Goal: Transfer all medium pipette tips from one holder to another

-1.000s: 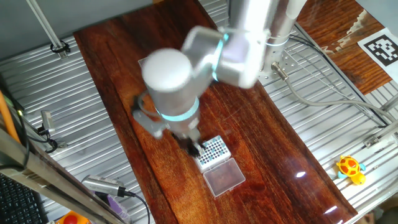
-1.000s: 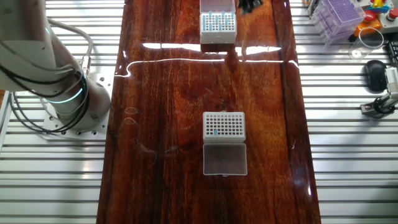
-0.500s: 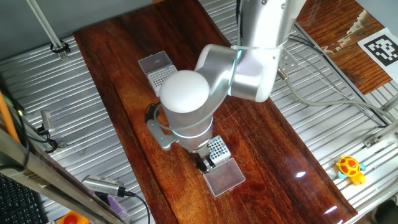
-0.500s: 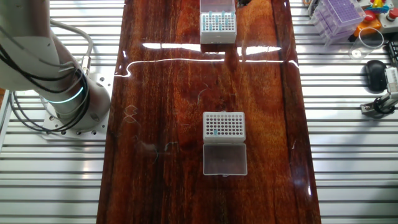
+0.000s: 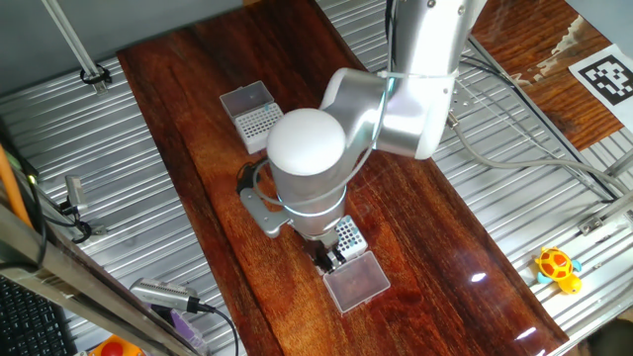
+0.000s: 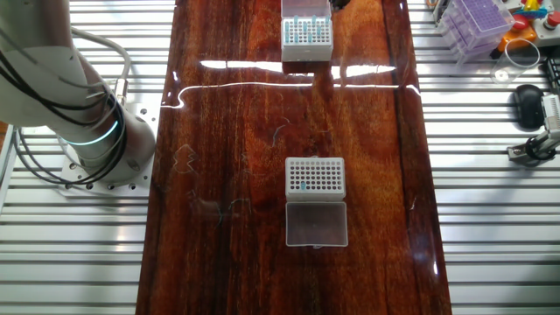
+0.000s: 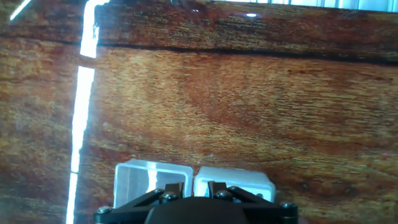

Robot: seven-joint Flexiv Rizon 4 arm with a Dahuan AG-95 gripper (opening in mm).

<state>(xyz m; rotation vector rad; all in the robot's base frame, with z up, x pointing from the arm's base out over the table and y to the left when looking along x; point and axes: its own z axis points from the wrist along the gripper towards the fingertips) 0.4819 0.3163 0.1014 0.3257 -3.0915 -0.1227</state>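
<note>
The other fixed view: transfer is standing at an early stage.
Few medium pipette tips [image 6: 304, 185] are sitting in the near holder [image 6: 315, 176]; many are remaining in the far holder [image 6: 307, 33]. The pincer [image 5: 325, 259] is hovering beside a holder; its state cannot be told.

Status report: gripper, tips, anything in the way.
Gripper low over the holder by its open lid; jaw state unclear. A few blue tips sit in one holder; more in the other holder. No obstruction visible.

A lab bench: pipette-tip racks [image 6: 315, 176], purple tube rack [image 6: 478, 21], marker tag [image 5: 603, 76].
</note>
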